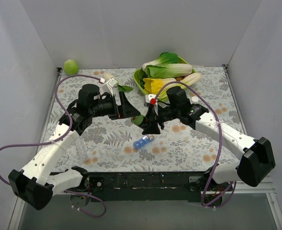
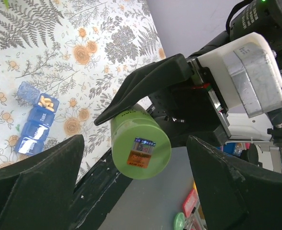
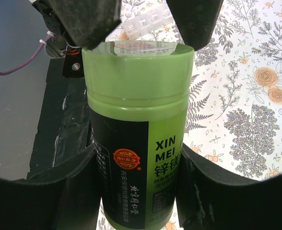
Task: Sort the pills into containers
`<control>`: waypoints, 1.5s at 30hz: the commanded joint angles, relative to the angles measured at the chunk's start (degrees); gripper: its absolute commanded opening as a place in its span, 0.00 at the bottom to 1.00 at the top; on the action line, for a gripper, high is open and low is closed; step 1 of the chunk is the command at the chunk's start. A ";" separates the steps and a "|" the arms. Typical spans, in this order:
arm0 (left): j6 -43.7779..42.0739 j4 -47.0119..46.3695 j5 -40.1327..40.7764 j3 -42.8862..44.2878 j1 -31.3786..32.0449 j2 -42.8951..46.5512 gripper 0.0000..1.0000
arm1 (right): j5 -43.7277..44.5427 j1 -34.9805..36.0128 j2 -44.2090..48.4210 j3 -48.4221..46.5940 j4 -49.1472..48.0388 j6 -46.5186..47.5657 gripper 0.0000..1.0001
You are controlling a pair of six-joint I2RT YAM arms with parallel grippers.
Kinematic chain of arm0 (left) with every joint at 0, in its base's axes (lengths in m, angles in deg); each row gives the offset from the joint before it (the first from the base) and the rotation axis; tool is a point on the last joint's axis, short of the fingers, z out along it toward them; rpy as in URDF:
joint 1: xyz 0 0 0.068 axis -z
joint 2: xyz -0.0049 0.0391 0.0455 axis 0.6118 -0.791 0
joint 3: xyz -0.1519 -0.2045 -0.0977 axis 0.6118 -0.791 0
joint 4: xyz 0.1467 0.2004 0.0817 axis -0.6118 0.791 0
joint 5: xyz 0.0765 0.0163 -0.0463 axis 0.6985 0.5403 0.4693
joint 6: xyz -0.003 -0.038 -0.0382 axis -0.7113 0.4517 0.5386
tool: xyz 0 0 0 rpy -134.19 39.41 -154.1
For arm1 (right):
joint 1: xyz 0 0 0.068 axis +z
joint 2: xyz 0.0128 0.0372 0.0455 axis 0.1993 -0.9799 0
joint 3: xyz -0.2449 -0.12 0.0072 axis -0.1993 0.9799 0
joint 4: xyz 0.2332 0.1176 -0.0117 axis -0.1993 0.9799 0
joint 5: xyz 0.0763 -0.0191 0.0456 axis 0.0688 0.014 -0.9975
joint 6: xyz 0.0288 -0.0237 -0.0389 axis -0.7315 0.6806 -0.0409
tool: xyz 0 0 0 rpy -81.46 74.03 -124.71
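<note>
I am seeing the right jaws gripping a green bottle point(image 3: 138, 143) around its body. They are holding it on its side near the middle of the bench point(image 1: 107, 146), with the cap pointing toward the left arm point(image 1: 59, 143). The left jaws are standing wide open on both sides of the cap. The blue pill box point(image 1: 143, 142) is lying on the bench, a little closer to the front edge than the bottle and apart from both jaws. One lid is standing open and showing pale pills point(image 2: 46, 101). A bowl point(image 1: 140, 82) of vegetables is sitting at the far edge.
</note>
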 commanded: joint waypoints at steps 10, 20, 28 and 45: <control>-1.08 3.39 -3.40 4.89 2.64 -4.34 0.76 | 0.23 0.07 -0.04 -1.46 -3.05 0.59 0.01; -8.01 6.64 -6.38 6.74 3.34 -5.57 0.12 | 0.32 0.07 -0.13 -1.02 -3.05 0.85 0.01; -11.80 11.56 -4.19 6.83 3.17 -4.25 0.00 | -1.43 0.16 -0.49 -0.58 -4.02 0.50 0.65; -10.04 23.26 39.51 1.12 -11.14 -4.42 0.00 | -0.38 -2.47 5.14 6.26 1.16 17.45 0.97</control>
